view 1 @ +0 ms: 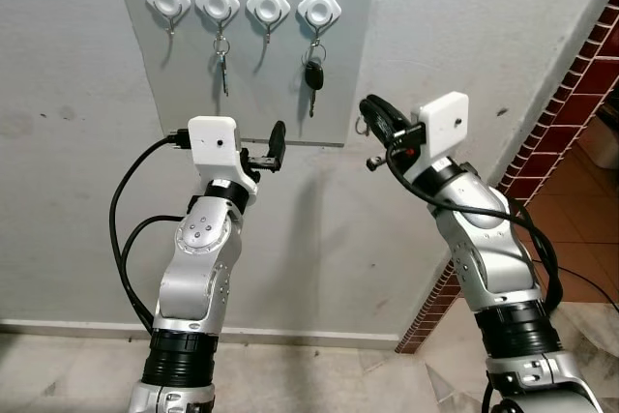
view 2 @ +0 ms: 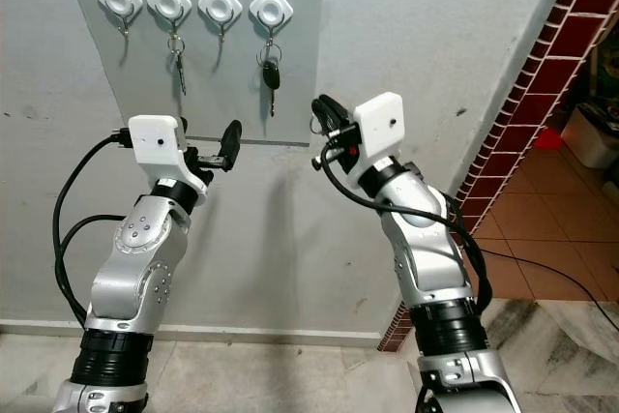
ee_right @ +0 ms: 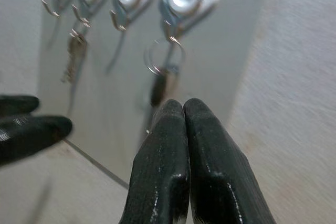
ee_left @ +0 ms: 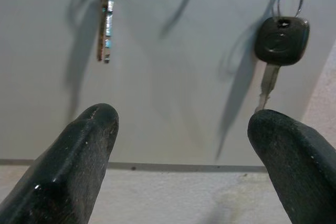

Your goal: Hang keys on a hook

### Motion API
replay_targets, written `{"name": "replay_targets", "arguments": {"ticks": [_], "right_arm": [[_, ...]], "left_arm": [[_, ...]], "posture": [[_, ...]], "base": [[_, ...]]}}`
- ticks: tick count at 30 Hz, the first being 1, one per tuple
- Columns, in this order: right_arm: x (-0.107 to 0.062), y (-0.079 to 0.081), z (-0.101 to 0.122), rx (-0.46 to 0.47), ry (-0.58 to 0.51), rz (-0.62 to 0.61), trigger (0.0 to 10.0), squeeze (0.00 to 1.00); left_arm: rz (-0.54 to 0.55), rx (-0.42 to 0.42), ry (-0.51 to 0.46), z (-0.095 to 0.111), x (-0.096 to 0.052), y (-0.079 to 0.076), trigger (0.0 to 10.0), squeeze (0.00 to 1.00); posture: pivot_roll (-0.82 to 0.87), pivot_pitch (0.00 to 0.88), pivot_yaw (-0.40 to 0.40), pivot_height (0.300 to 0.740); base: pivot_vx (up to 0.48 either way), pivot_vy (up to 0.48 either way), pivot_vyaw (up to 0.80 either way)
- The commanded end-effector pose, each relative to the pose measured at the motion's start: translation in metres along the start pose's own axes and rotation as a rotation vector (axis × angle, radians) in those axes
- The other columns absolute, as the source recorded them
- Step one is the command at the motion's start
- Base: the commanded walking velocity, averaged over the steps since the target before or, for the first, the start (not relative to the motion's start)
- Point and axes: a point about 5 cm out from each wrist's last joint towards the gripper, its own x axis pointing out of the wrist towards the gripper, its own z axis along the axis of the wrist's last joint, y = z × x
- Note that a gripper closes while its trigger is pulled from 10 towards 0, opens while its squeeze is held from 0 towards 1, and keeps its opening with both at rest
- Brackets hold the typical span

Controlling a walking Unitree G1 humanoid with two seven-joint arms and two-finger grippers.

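Observation:
Several white diamond hooks (view 1: pixel 268 2) sit in a row on a grey wall panel (view 1: pixel 193 84). A silver key (view 1: pixel 223 65) hangs from the second hook and a black-headed key (view 1: pixel 313 74) from the fourth; the first and third hooks are bare. My left gripper (view 1: pixel 278 145) is open at the panel's lower edge, below the third hook, with nothing between its fingers (ee_left: pixel 79 150). My right gripper (view 1: pixel 370 106) is shut, just right of the panel and below the fourth hook. A small metal ring (view 1: pixel 362 126) shows beside its fingers; I cannot tell if it is held.
A red brick wall edge (view 1: pixel 571 94) runs diagonally down the right side, with terracotta floor tiles (view 1: pixel 571 200) beyond. Black cables (view 1: pixel 121 229) loop off my left arm. A white skirting (view 1: pixel 290 334) meets the pale tiled floor below the wall.

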Motion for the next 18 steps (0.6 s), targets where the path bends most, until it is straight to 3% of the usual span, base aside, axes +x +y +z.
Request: {"name": "replay_targets", "arguments": {"ticks": [1,18], "right_arm": [[0.009,0.003,0.008,0.015,-0.037,0.044,10.0,0.0],[0.046,0.02,0.027,0.081,-0.128,0.165,10.0,0.0]], "left_arm": [[-0.03,0.009,-0.027,0.01,0.001,-0.006,10.0,0.0],[-0.026,-0.01,-0.037,0.02,-0.002,-0.007,10.0,0.0]], "posture": [[0.0,0.048,-0.054,0.74],[0.03,0.052,-0.07,0.74]], "base": [[0.0,0.0,0.0],[0.0,0.0,0.0]]}}
